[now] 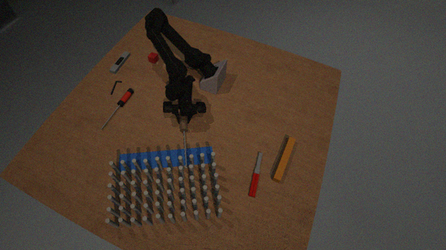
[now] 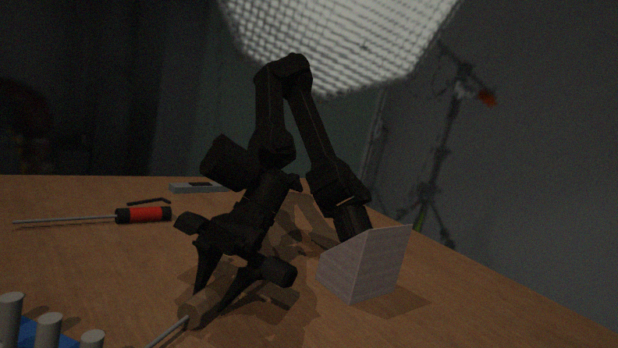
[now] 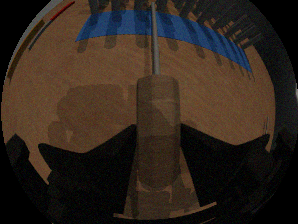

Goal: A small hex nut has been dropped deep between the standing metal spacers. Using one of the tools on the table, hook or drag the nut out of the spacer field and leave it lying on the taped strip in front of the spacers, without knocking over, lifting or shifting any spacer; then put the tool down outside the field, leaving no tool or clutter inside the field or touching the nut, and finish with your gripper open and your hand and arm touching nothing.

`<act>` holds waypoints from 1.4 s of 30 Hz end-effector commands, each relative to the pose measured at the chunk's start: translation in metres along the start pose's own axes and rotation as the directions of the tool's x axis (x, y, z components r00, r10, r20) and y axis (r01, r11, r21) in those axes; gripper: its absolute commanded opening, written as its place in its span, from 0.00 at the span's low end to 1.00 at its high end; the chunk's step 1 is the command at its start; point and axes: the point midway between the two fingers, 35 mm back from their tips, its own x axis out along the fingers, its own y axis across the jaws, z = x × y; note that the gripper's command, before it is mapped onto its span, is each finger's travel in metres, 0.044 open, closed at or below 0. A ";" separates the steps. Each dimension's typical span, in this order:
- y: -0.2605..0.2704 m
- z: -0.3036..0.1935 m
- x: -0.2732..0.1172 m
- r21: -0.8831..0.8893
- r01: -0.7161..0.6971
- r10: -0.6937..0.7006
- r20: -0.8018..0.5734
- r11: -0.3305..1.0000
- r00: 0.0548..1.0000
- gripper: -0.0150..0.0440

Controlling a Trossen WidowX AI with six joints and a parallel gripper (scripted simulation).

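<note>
My gripper (image 1: 184, 119) (image 2: 207, 298) (image 3: 157, 128) is shut on the wooden handle of a thin metal rod tool (image 1: 185, 142) (image 2: 166, 332) (image 3: 156, 55). The rod points away from the hand and passes over the blue taped strip (image 1: 171, 158) (image 3: 135, 25). Its far end reaches the front rows of the standing metal spacers (image 1: 169, 194) (image 2: 48, 330), between two columns in the top view. The end of the rod is hidden or too small to tell its shape. All the spacers in view stand upright. I cannot make out the hex nut in any view.
A red-handled screwdriver (image 1: 126, 97) (image 2: 142, 214), a hex key (image 1: 114, 86), a grey level-like block (image 1: 119, 62) and a red cube (image 1: 153, 57) lie on the left. A red-handled tool (image 1: 254, 182) and an orange bar (image 1: 284, 159) lie right of the spacers.
</note>
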 end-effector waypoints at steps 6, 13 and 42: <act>0.001 -0.004 -0.002 -0.005 -0.006 0.006 0.005 1.000 1.000 0.25; 0.001 -0.007 -0.004 -0.005 -0.006 0.006 0.005 1.000 1.000 0.25; 0.001 -0.014 -0.010 -0.004 -0.007 0.007 0.005 1.000 1.000 0.25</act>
